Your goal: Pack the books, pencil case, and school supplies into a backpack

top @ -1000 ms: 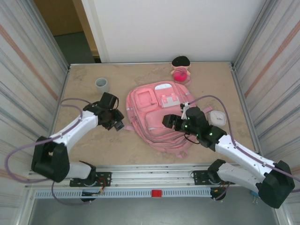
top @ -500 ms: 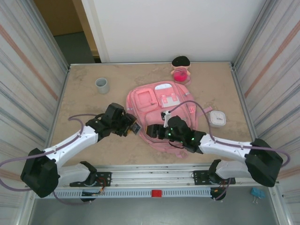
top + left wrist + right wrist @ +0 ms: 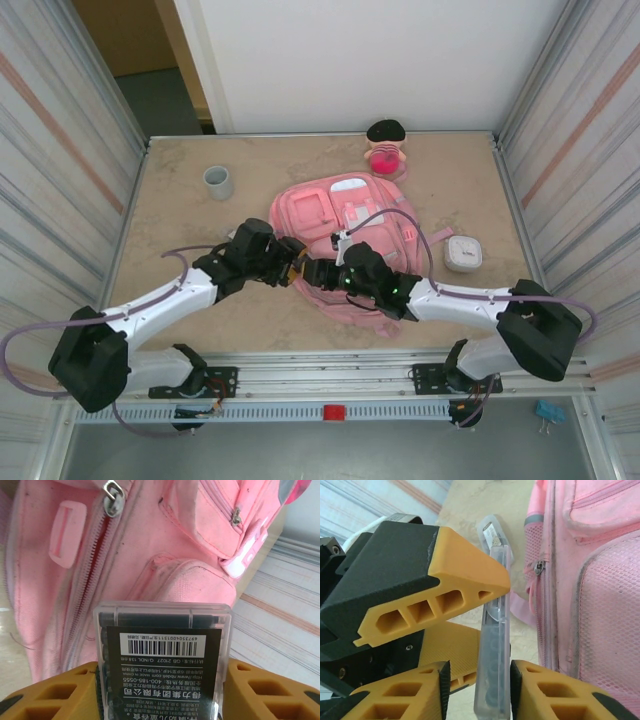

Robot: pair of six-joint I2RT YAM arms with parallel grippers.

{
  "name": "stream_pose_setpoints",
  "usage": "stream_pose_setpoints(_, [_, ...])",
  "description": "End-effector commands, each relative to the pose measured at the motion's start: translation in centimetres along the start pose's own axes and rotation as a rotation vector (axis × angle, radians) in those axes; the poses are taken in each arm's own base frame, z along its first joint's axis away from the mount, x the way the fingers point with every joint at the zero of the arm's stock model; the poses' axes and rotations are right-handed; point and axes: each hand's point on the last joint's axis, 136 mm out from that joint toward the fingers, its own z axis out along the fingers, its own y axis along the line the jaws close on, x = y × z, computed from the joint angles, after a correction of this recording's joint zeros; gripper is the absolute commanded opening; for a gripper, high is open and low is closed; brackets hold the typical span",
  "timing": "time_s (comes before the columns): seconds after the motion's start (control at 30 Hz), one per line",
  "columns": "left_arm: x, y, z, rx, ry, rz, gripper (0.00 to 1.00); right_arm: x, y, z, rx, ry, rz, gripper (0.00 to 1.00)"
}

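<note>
Clear hard plastic case [image 3: 162,625], likely light and slick. The left gripper [image 3: 162,672] pinches its edges; the right gripper [image 3: 480,672] loosely brackets the flat faces, the better hold.

Pink cloth backpack [image 3: 190,575]; clear glossy plastic case [image 3: 162,625]; matt stone-look table [image 3: 180,150].

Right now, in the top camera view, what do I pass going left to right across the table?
Grey cup → pink backpack → small white case.

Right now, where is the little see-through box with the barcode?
In the left wrist view, the clear box sits pinched in the left pincer, with the pink backpack just beyond it.
</note>
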Motion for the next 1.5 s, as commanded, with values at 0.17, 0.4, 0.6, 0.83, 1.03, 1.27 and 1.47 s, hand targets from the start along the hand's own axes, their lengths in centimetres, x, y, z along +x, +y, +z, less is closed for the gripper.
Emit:
stream_pose_setpoints(0.17, [1.0,-0.7,0.7,0.029,0.040,-0.008,0.45,-1.9,0.7,-0.9,0.009,-0.085,-0.030,0.22])
stream_pose_setpoints(0.4, [1.1,-0.8,0.9,0.025,0.046,0.011,0.55,-2.2,0.3,-2.3,0.034,-0.102,-0.051,0.13])
stream_pose_setpoints(0.6, [0.6,-0.9,0.3,-0.013,0.001,0.123,0.71,-2.7,-0.6,-3.9,0.071,-0.111,-0.049,0.12])
stream_pose_setpoints(0.83, [-1.1,-2.5,-2.0,-0.166,-0.197,0.674,0.79,-5.3,-3.1,-9.0,0.098,-0.105,0.009,0.11])
stream_pose_setpoints(1.03, [0.4,-6.0,-1.4,-0.171,-0.275,1.215,0.80,-8.8,-5.8,-15.1,0.109,-0.131,0.095,0.12])
stream_pose_setpoints(1.27, [5.3,-7.1,2.2,-0.068,-0.163,1.831,0.79,-10.5,-7.9,-19.3,0.129,-0.128,0.183,0.11])
stream_pose_setpoints(1.47, [10.7,-4.4,5.5,0.074,0.038,2.306,0.73,-10.7,-10.1,-20.8,0.144,-0.151,0.291,0.12])
